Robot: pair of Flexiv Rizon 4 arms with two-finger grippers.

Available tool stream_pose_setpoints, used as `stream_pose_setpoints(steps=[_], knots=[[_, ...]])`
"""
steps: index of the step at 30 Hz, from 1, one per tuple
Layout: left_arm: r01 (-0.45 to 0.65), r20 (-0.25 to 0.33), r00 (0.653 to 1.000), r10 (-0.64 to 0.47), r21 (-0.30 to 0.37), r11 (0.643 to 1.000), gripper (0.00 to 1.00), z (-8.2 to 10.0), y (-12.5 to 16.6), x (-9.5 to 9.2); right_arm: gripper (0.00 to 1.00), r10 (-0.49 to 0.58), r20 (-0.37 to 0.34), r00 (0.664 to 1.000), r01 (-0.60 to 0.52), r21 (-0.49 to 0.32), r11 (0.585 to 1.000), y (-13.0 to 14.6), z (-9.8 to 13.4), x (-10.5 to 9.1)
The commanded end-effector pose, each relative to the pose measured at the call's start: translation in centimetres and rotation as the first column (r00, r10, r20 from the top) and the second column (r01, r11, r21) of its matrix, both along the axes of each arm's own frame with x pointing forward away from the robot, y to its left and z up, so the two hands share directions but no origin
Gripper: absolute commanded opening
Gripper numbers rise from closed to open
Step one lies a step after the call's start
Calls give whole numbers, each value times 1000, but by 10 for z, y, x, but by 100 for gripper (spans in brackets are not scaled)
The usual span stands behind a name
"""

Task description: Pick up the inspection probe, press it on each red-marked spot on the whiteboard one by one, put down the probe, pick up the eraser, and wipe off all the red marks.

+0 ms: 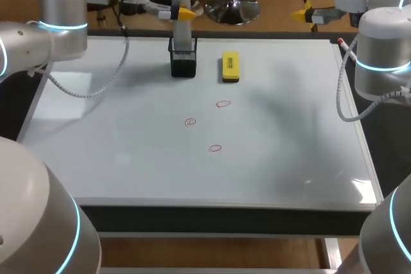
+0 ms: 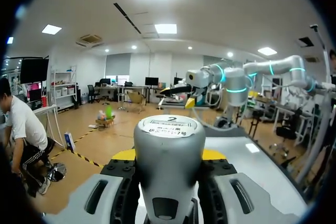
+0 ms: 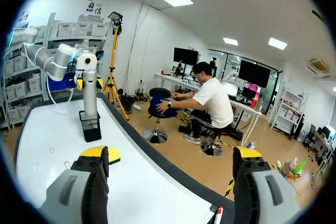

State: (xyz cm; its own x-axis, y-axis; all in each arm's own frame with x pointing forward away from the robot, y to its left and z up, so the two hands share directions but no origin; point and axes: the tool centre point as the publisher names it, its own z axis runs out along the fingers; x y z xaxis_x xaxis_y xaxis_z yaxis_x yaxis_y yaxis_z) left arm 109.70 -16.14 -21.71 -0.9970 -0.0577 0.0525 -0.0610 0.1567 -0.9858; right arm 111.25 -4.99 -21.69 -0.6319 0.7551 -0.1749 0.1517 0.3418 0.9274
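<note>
L gripper [image 2: 169,157] seems clamped on probe [image 2: 169,132] in holder [image 1: 183,63]; R gripper [image 3: 173,156] agape.

Three red marks are counted on the single whiteboard [image 1: 128,158]: a first mark [image 1: 223,103], a second mark [image 1: 190,122] and a third mark [image 1: 215,148]. And there, one inspection probe [image 1: 182,20] is tallied, one black holder [image 1: 183,63] and one yellow eraser [image 1: 230,67], nothing doubled among them. Two grippers are logged as well, the left gripper [image 2: 168,154] and the right gripper [image 3: 172,155], each counted with two yellow-tipped fingers, so four yellow tips are reckoned in all.
</note>
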Motion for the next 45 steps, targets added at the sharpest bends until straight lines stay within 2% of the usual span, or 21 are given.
stream_pose_setpoints(steps=[1, 12, 21, 35, 38, 45], knots=[[-11, 7, 1000, 11, 4, 1000, 0, 12, 2, -4, 100, 1, 0, 1000, -1, 0, 1000, 0, 0, 0], [-46, 55, 997, 47, -8, 999, 0, 43, 12, -11, 100, 1, 0, 1000, -1, 0, 1000, 0, 0, 0], [-117, 98, 988, 116, 6, 993, 0, 59, 36, -23, 100, 1, 0, 1000, -1, 0, 1000, 0, 0, 0], [-300, 132, 946, 295, 23, 954, 0, 53, 98, -52, 100, 1, 0, 1000, -1, 0, 1000, 0, 0, 0], [-330, 132, 936, 327, 0, 944, 0, 49, 111, -60, 100, 1, 0, 1000, -1, 0, 1000, 0, 0, 0], [-384, 141, 915, 377, 24, 923, 0, 33, 137, -75, 100, 1, 0, 1000, -1, 0, 1000, 0, 0, 0]])
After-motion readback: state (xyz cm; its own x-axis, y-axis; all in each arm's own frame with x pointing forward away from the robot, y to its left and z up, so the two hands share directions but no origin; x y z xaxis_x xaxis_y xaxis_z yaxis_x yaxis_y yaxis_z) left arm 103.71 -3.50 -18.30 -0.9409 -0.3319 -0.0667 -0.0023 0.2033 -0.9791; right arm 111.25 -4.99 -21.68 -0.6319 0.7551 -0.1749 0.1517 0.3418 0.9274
